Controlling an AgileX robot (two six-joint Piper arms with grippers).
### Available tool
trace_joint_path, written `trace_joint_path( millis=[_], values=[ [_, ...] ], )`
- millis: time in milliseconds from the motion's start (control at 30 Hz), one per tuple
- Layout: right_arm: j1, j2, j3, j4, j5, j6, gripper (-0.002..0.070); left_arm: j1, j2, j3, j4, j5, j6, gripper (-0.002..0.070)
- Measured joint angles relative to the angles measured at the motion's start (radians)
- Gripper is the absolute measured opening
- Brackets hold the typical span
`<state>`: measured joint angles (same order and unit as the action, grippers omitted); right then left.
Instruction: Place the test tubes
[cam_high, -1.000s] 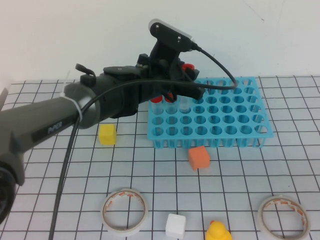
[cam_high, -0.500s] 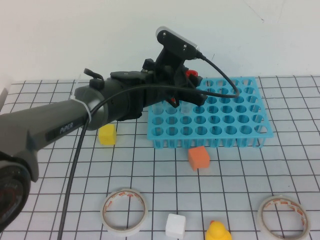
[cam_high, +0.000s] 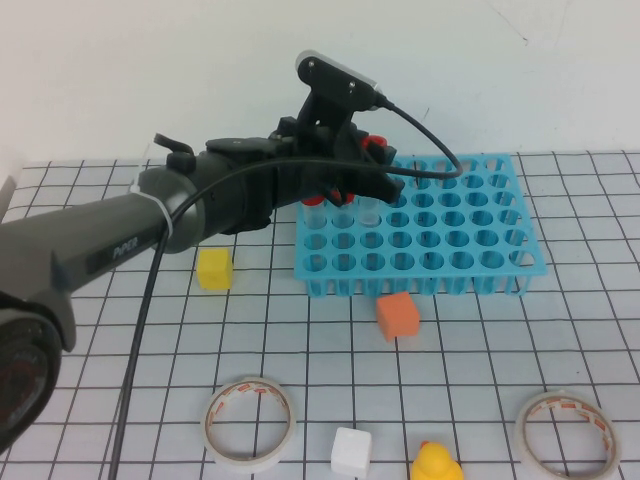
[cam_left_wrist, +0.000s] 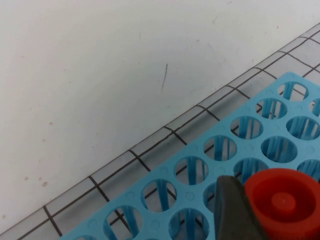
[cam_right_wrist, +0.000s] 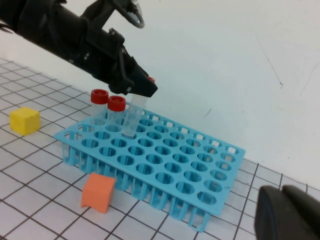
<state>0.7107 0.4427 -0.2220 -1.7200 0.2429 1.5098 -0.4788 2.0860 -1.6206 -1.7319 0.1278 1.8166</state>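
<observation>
Over the back-left corner of the blue rack (cam_high: 430, 270), the left gripper (cam_right_wrist: 141, 91) clamps a red-capped test tube (cam_right_wrist: 133, 117) upright for seating beside two racked tubes (cam_right_wrist: 116, 112); the right gripper (cam_right_wrist: 282, 212), closed, sits well clear

Hidden and cropped parts
The left gripper (cam_right_wrist: 141, 91) partly covers the held test tube's (cam_right_wrist: 133, 119) cap; the rack (cam_left_wrist: 136, 196) runs past the left wrist view's edge; the right gripper (cam_right_wrist: 290, 216) shows only a blurred, cropped corner.
</observation>
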Motion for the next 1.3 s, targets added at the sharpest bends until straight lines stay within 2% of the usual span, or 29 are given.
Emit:
trace_joint_path(
  millis=[900, 967, 1033, 1133, 1300],
  values=[
    [0.0, -0.003, 0.0, 0.0, 0.0, 0.0, -0.0001, 0.001, 0.041, -0.019, 0.002, 0.01, -0.013, 0.0277],
    [0.0, -0.003, 0.0, 0.0, 0.002, 0.0, -0.0001, 0.001, 0.041, -0.019, 0.002, 0.01, -0.013, 0.0316],
    [0.0, -0.003, 0.0, 0.0, 0.004, 0.0, -0.0001, 0.001, 0.042, -0.019, 0.002, 0.01, -0.016, 0.0404],
    [0.0, -0.003, 0.0, 0.0, 0.004, 0.0, -0.0001, 0.001, 0.042, -0.019, 0.002, 0.033, -0.041, 0.0498],
    [0.0, -0.003, 0.0, 0.0, 0.004, 0.0, -0.0001, 0.001, 0.042, -0.019, 0.002, 0.069, -0.082, 0.0536]
  ],
)
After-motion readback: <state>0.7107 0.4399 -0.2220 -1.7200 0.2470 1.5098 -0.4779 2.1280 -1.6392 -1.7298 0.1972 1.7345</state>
